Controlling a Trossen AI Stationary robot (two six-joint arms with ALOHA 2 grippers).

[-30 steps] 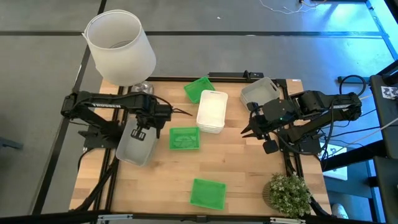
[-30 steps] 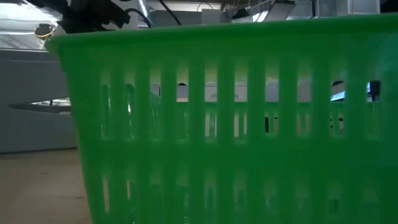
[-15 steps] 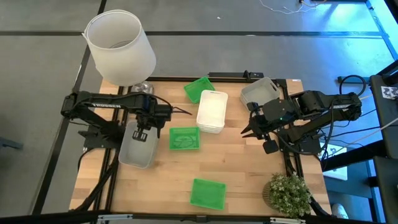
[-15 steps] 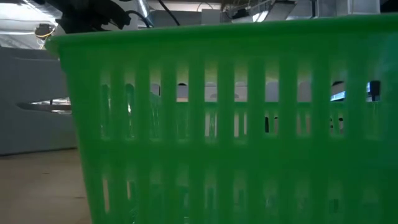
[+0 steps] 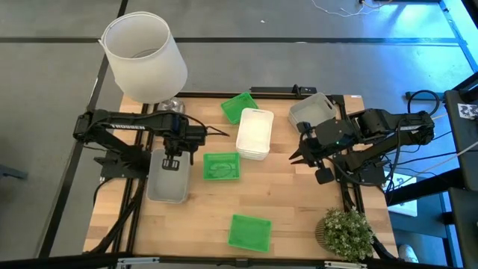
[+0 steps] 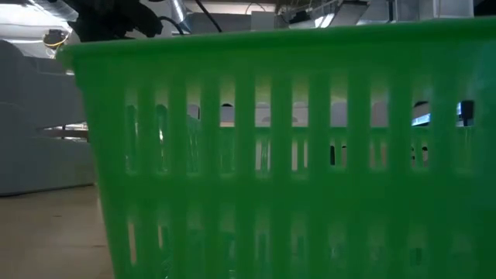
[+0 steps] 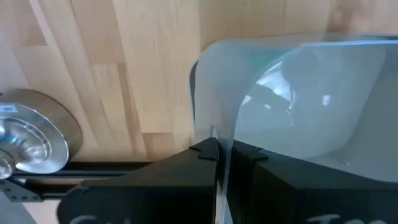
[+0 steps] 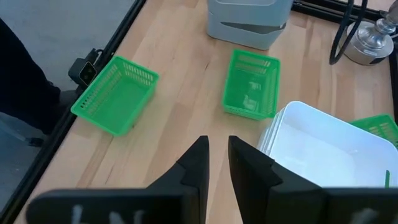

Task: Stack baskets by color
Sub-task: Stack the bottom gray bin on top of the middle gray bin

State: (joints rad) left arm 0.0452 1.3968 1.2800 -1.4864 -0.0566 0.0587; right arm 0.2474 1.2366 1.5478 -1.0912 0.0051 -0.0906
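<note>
My left gripper [image 5: 170,158] hangs over the table's left side, shut on a translucent grey basket [image 5: 167,178] that lies square to the table's edges. A second grey basket [image 5: 312,110] sits at the far right. White baskets [image 5: 254,134] are nested mid-table. Green baskets lie apart: one at the far side [image 5: 239,107], one mid-table [image 5: 222,166], one near the front edge [image 5: 249,232], which fills the low view [image 6: 294,155]. My right gripper [image 5: 297,157] hovers right of the white baskets, slanting down, a narrow gap between its fingers [image 8: 200,158] with nothing in it. My left gripper pinches the grey basket's far short wall [image 7: 222,140] at the rim, one finger inside the basket and one outside. The fingers come from above, pointing down. The basket sits level below them; whether its bottom rests on the table I cannot tell.
A large white lampshade [image 5: 143,56] stands at the far left corner, its metal base [image 7: 31,140] just beyond the held basket. A small potted plant [image 5: 347,232] sits at the near right corner. Bare wood lies between the mid-table and front green baskets.
My left gripper has rolled about its downward axis while staying in place. The grey basket has turned with it: its near end, which slanted toward the table's left edge, has swung round, and it now lies square to the table's edges.
</note>
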